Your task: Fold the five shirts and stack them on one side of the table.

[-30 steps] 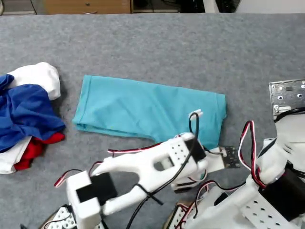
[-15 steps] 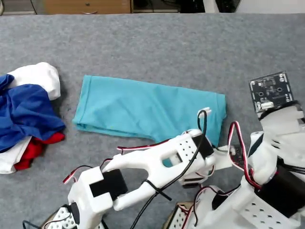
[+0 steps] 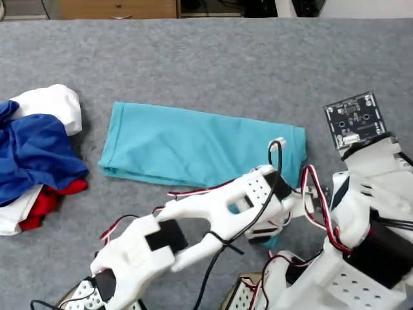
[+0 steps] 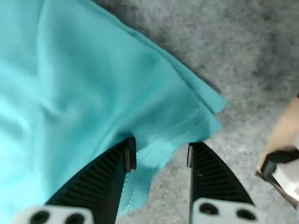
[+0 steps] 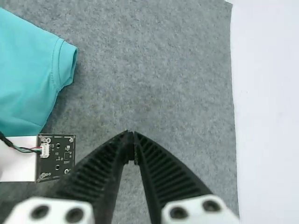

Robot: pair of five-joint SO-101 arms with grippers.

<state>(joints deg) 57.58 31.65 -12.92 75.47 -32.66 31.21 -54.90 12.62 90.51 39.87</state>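
The left pincer (image 4: pixel 159 157) stands open at a middling width, low over the teal shirt (image 4: pixel 79 79). Its two black fingers (image 4: pixel 122 161) straddle the shirt's stitched hem near a corner, and a strip of that hem lies between them; whether they touch the cloth I cannot tell. In the high view the left arm (image 3: pixel 219 210) lies across the near edge of the teal shirt (image 3: pixel 193 145), its wrist over the shirt's near right corner.

The right pincer (image 5: pixel 130 141) is closed, its fingertips meeting with nothing between them, above bare grey table cover (image 5: pixel 154 70). A sleeve of the teal shirt (image 5: pixel 32 79) lies well off to one side of it, and a small black circuit board (image 5: pixel 56 151) sits nearer. In the high view the right arm (image 3: pixel 368 206) stands just right of the shirt.

The teal shirt lies flat as a long folded band in the middle of the grey table (image 3: pixel 226 58). At the table's left edge a heap holds a blue shirt (image 3: pixel 32 152), a white shirt (image 3: pixel 55 103) and a red shirt (image 3: pixel 45 201), unfolded.
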